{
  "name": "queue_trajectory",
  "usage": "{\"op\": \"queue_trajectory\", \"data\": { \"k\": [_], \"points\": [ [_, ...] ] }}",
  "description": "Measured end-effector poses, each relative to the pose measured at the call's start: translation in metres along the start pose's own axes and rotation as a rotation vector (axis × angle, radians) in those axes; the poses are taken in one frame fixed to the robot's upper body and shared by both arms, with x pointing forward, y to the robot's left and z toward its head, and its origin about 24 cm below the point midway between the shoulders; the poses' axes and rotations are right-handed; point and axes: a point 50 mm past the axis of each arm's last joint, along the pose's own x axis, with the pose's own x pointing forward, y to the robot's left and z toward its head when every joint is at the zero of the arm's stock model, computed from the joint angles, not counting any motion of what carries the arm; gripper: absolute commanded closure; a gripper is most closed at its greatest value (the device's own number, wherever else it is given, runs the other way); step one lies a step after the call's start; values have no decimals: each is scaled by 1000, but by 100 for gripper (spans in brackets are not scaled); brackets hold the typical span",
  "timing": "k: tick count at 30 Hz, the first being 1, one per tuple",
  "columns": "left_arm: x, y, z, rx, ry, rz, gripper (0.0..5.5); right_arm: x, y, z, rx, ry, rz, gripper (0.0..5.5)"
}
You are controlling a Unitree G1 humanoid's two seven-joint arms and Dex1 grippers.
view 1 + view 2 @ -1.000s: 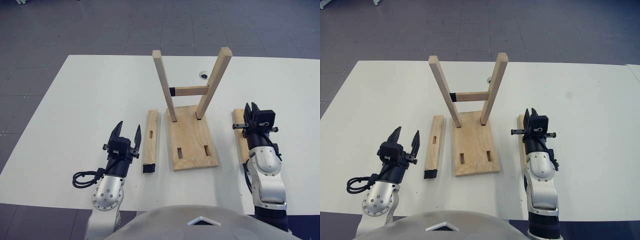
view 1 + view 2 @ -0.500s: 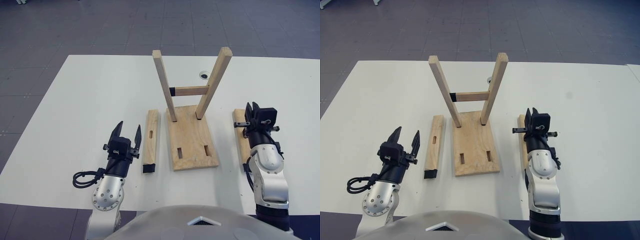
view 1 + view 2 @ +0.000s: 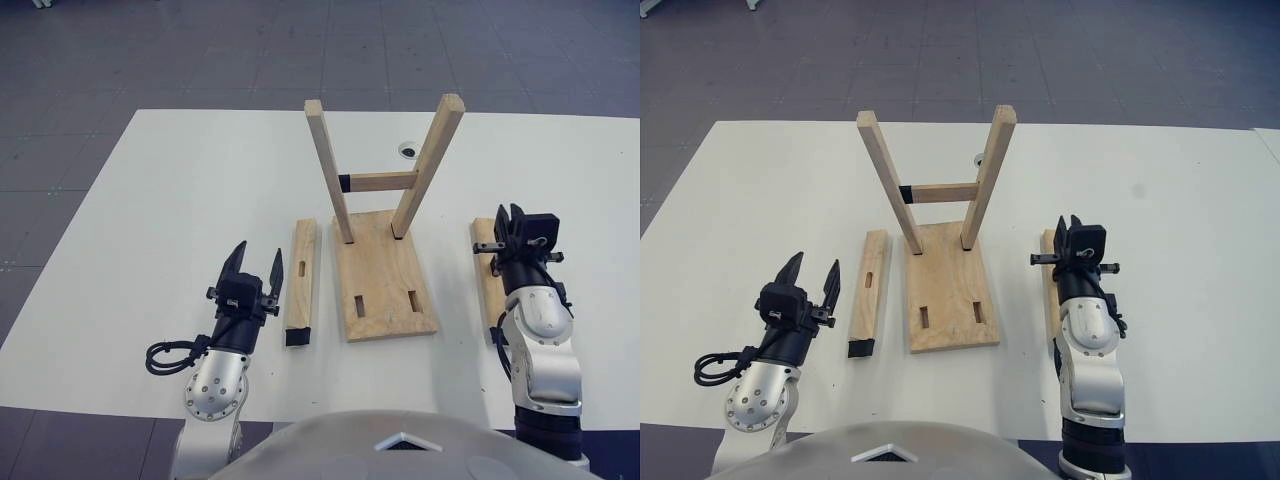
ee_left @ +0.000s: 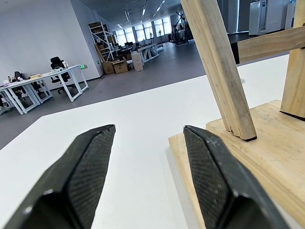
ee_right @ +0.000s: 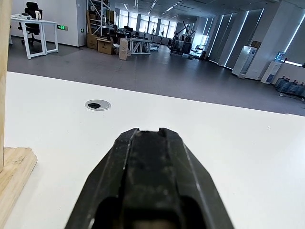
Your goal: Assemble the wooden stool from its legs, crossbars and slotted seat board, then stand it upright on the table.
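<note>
Left hand (image 3: pixel 258 262) sits low over the near part of the white worktop (image 3: pixel 170 200), released, fingers spread and grasping nothing. I record it just beside a loose slotted bar (image 3: pixel 301 275), which lies flat with its black-capped end toward the robot. Right hand (image 3: pixel 509 213) is on the opposite side, clenched, with a small black-tipped peg between its fingers. It is over a second loose bar (image 3: pixel 486 275), also lying flat; I cannot tell whether hand and bar touch. Between the two bars I find the seat board (image 3: pixel 385 280), flat on the worktop, with the two slots at its near end unfilled. At its far end a left-side leg (image 3: pixel 328 170) and a right-side leg (image 3: pixel 428 165) stand in the board and appear to spread apart toward their tops. A crossbar (image 3: pixel 380 181) joins them at about mid-height, with a black band where it meets the left-side leg. Beyond the legs I note a round grommet hole (image 3: pixel 408 150) in the worktop.
</note>
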Motion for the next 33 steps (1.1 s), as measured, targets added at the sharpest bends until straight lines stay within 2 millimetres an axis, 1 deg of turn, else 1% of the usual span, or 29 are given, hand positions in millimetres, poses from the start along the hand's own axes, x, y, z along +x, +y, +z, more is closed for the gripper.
{"op": "queue_trajectory", "data": {
  "k": [2, 3, 7, 9, 10, 14, 19, 23, 25, 27, 29, 33],
  "points": [
    [0, 0, 0, 0, 0, 0, 285, 0, -1, 0, 7, 0, 3, 401],
    [0, 0, 0, 0, 0, 0, 285, 0, -1, 0, 7, 0, 3, 375],
    [0, 0, 0, 0, 0, 0, 285, -1, -1, 3, 7, -14, 3, 321],
    [0, 0, 0, 0, 0, 0, 285, -1, -1, 5, 6, -21, 2, 275],
    [0, 0, 0, 0, 0, 0, 285, -1, -1, 6, 6, -26, 1, 261],
    [0, 0, 0, 1, 0, 1, 285, -3, -2, 12, 3, -41, -6, 261],
    [0, -1, 0, -1, 0, -2, 285, -4, -10, 24, -11, -69, -33, 261],
    [0, -1, 0, -2, 0, -3, 285, -5, -18, 42, -8, -131, -61, 261],
    [0, -1, 0, -2, 0, -3, 285, -5, -22, 56, 5, -171, -72, 261],
    [0, -1, 0, -2, 0, -3, 285, -1, -25, 76, 32, -242, -64, 300],
    [0, -1, 0, -2, 0, -3, 285, 5, -27, 87, 54, -266, -43, 342],
    [0, -1, 0, -3, 0, -3, 285, 18, -26, 90, 82, -228, -4, 416]
  ]
}}
